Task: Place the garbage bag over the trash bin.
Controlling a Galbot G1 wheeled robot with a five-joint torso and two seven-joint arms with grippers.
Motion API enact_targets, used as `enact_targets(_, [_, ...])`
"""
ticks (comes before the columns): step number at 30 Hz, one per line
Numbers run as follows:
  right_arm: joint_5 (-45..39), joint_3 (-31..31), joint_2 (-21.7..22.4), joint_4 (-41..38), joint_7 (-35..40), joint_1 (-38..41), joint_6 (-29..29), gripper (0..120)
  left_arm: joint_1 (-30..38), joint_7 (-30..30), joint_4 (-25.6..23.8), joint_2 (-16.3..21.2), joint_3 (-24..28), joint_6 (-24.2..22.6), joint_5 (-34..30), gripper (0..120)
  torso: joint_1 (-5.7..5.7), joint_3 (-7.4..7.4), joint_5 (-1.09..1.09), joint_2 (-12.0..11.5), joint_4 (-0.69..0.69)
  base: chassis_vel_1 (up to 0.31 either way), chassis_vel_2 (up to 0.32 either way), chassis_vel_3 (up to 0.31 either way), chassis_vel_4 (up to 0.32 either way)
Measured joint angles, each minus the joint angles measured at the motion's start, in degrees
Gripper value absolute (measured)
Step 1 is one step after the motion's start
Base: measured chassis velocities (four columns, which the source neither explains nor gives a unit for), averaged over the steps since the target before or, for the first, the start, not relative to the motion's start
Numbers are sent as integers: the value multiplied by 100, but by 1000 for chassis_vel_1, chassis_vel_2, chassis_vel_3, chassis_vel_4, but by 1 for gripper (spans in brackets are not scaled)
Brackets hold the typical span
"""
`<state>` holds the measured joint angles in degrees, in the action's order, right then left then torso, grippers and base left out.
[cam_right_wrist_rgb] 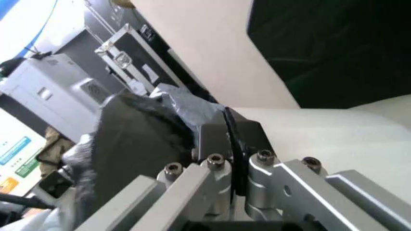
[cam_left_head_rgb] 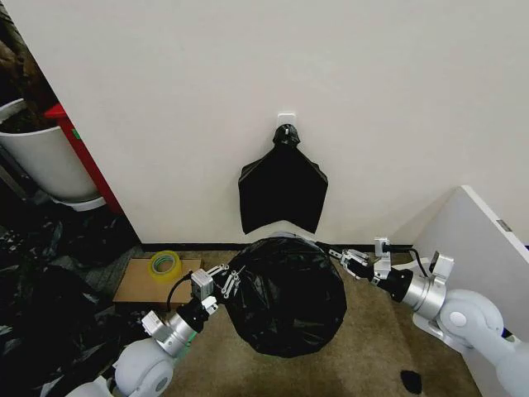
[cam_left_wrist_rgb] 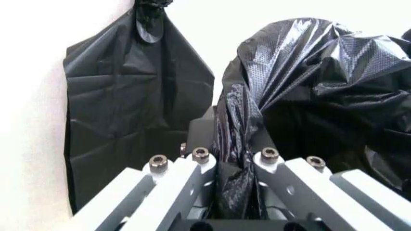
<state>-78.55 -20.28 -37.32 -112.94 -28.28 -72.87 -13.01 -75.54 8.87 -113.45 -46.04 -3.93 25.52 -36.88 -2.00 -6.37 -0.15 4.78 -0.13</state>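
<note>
The garbage bag (cam_left_head_rgb: 285,294) is a wrinkled glossy black mound on the floor by the wall, ballooned out over whatever it covers. The trash bin is hidden under it. My left gripper (cam_left_head_rgb: 231,280) is at the bag's left side, and in the left wrist view this gripper (cam_left_wrist_rgb: 234,159) is shut on a bunched fold of the garbage bag (cam_left_wrist_rgb: 308,82). At the bag's upper right my right gripper (cam_left_head_rgb: 339,255) pinches its edge. In the right wrist view the same gripper (cam_right_wrist_rgb: 236,161) is shut on a thin strip of black plastic (cam_right_wrist_rgb: 232,137).
A flat black bundle (cam_left_head_rgb: 283,186) hangs from a clip on the wall just behind the bag. A yellow tape roll (cam_left_head_rgb: 164,265) lies on cardboard (cam_left_head_rgb: 136,288) to the left. A big white tub (cam_left_head_rgb: 41,157) and black sheeting (cam_left_head_rgb: 37,285) fill the far left. A white panel (cam_left_head_rgb: 483,240) stands at the right.
</note>
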Motion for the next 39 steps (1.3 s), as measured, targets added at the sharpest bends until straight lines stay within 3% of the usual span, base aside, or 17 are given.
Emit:
enact_targets(12, [811, 445, -180, 376, 543, 422, -44, 0, -19, 6, -43, -5, 16, 0, 82, 4, 0, 0, 1, 0, 1, 0, 0, 0, 0])
enact_targets(18, [-100, 15, -60, 204, 319, 239, -102, 0, -26, 22, -32, 12, 1, 38, 91, 4, 0, 0, -1, 0, 1, 0, 0, 0, 0])
enact_targets(26, [-445, -287, 63, 31, -131, -188, -129, 25, 10, 68, 24, 16, 14, 66, 110, 4, 0, 0, 1, 0, 0, 0, 0, 0, 0])
enact_targets(36, [-110, -168, 100, -30, -444, -240, -162, 67, 2, 84, 13, 50, 16, 91, 120, 4, 0, 0, 0, 0, 0, 0, 0, 0, 0])
enact_targets(39, [-6, -119, 104, -30, -468, -210, -147, 74, 2, 85, 13, 52, 19, 101, 127, 4, 0, 0, 0, 0, 0, 0, 0, 0, 0])
